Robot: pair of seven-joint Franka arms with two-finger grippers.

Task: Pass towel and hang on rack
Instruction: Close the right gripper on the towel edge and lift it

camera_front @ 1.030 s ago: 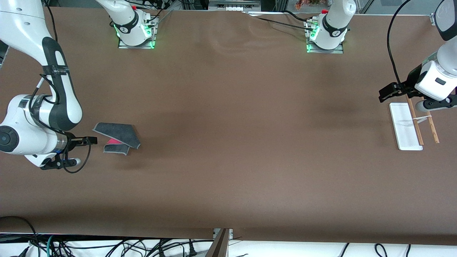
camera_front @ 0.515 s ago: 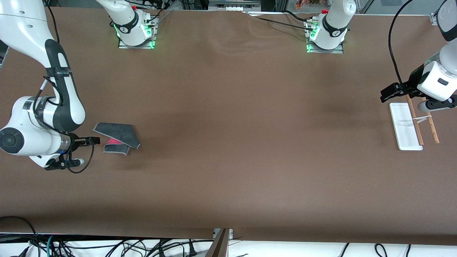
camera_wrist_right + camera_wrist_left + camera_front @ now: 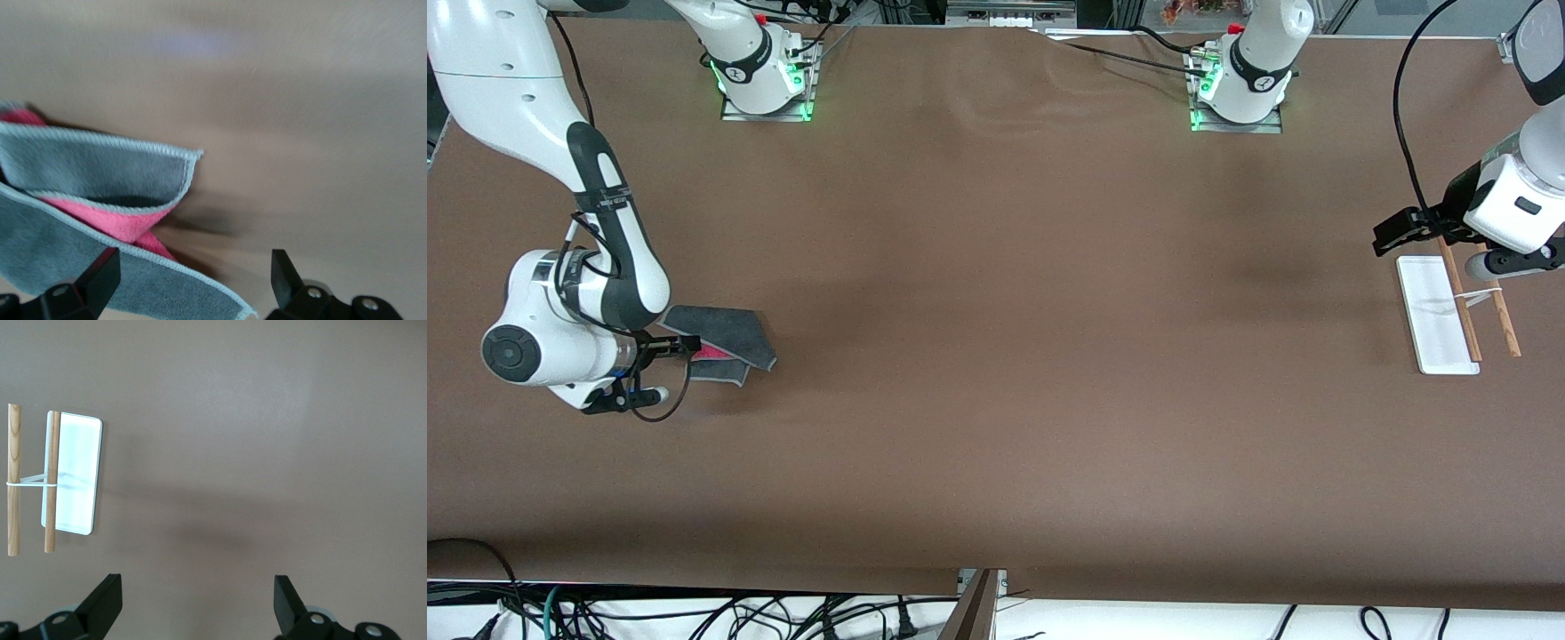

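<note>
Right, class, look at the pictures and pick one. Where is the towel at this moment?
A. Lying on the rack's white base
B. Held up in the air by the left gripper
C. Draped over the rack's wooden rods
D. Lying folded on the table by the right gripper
D: the towel lies folded on the table with the open right gripper at its edge; the rack stands bare at the left arm's end.

Towel (image 3: 725,336): small dark grey cloth with lighter grey edging, folded loosely so its bright pink reverse shows between layers; lies flat on the table at the right arm's end. Rack (image 3: 1440,313): flat white rectangular base, two parallel brown wooden rods joined by a white crosspiece, at the left arm's end.
</note>
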